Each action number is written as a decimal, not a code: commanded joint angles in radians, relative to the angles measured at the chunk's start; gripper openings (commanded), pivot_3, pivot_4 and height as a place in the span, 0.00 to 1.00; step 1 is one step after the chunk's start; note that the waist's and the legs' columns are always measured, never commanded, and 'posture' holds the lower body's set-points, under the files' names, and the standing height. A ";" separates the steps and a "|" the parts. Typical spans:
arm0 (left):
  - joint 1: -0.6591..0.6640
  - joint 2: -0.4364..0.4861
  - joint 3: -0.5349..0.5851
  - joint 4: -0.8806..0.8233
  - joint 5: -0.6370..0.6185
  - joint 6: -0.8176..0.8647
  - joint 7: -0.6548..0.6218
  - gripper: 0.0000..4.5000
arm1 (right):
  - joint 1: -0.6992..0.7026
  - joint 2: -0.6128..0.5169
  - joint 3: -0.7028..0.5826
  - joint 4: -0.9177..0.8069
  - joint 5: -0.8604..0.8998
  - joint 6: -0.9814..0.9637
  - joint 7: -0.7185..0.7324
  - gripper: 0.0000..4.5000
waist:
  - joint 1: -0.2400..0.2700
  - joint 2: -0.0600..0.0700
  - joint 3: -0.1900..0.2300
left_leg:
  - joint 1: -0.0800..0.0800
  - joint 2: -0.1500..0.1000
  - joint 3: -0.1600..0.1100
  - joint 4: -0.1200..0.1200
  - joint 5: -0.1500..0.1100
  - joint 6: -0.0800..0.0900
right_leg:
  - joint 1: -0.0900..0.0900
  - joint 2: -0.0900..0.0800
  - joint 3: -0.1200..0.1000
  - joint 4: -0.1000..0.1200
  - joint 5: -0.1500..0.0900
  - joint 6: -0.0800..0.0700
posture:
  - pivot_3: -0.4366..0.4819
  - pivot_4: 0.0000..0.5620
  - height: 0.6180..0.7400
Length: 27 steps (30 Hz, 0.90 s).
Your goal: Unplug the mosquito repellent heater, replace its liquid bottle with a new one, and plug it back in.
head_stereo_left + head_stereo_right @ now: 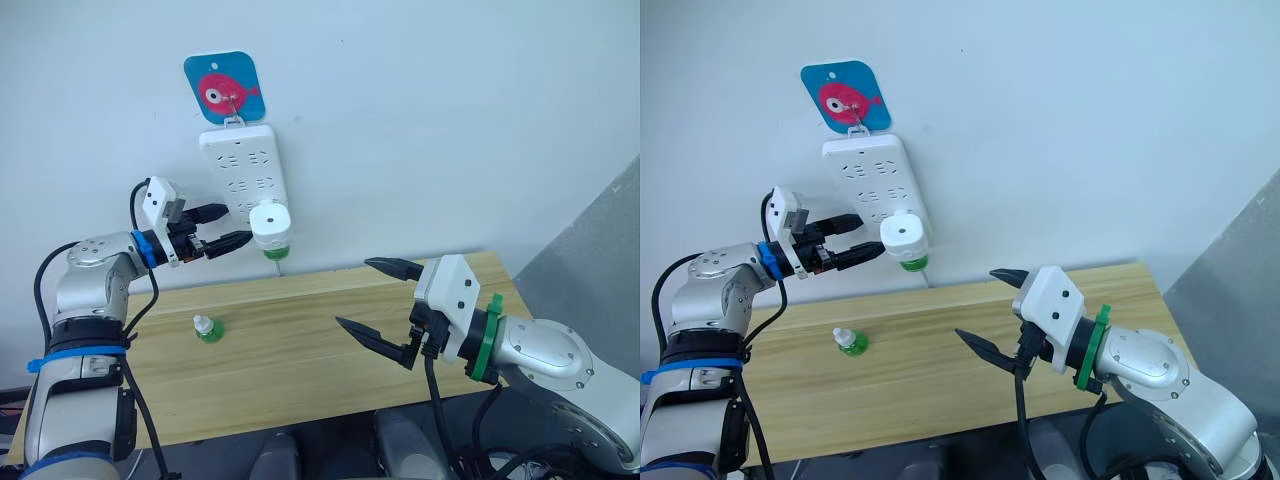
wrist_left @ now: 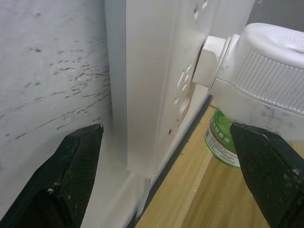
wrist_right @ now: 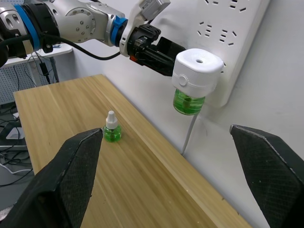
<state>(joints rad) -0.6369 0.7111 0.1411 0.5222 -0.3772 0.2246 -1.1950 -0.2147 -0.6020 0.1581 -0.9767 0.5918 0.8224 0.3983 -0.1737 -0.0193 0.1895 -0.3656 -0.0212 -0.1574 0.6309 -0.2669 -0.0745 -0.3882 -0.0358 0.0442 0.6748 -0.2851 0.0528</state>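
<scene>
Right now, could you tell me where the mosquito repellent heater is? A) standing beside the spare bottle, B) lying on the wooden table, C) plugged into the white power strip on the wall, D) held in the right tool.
C: the mosquito repellent heater sits plugged into the power strip on the wall, above the table.

A plain test room or lab is showing here: a bare white wall (image 1: 450,120) is backing a wooden tabletop (image 1: 300,340), with a power strip (image 1: 243,168) hanging from a fish-picture hook (image 1: 222,88).
</scene>
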 commanded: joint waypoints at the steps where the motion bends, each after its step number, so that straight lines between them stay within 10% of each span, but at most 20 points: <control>1: -0.059 0.003 -0.012 0.024 0.014 -0.011 -0.024 0.99 | 0.003 -0.001 -0.008 -0.034 0.003 -0.006 -0.003 1.00 | 0.000 0.000 0.000 | 0.000 0.000 0.000 0.000 0.000 0.000 | 0.000 0.000 0.000 0.000 0.000 0.000 | 0.13 0.35 1.00; 12: -0.107 0.012 -0.043 0.075 0.063 0.016 -0.028 0.99 | 0.020 -0.011 -0.010 -0.038 0.005 -0.008 -0.005 1.00 | -0.001 0.000 0.002 | 0.000 0.000 0.000 0.000 0.000 0.000 | 0.000 0.000 0.000 0.000 0.000 0.000 | 0.13 0.35 1.00; 23: -0.127 0.004 -0.040 0.077 0.056 0.009 -0.047 0.35 | 0.032 -0.021 -0.013 -0.039 0.014 -0.009 0.007 1.00 | -0.003 -0.001 0.009 | 0.000 0.000 0.000 0.000 0.000 0.000 | 0.000 0.000 0.000 0.000 0.000 0.000 | 0.14 0.35 1.00; 27: -0.124 0.007 -0.038 0.058 0.052 0.021 -0.055 0.30 | 0.034 -0.021 -0.016 -0.040 0.014 -0.006 0.002 1.00 | -0.004 -0.002 0.012 | 0.000 0.000 0.000 0.000 0.000 0.000 | 0.000 0.000 0.000 0.000 0.000 0.000 | 0.14 0.35 1.00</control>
<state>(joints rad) -0.7401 0.7098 0.0798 0.6078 -0.3115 0.2385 -1.2593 -0.1779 -0.6208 0.1576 -0.9767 0.5973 0.8225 0.3986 -0.1773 -0.0213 0.2016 -0.3658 -0.0214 -0.1577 0.6312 -0.2667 -0.0748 -0.3881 -0.0358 0.0440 0.6748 -0.2852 0.0530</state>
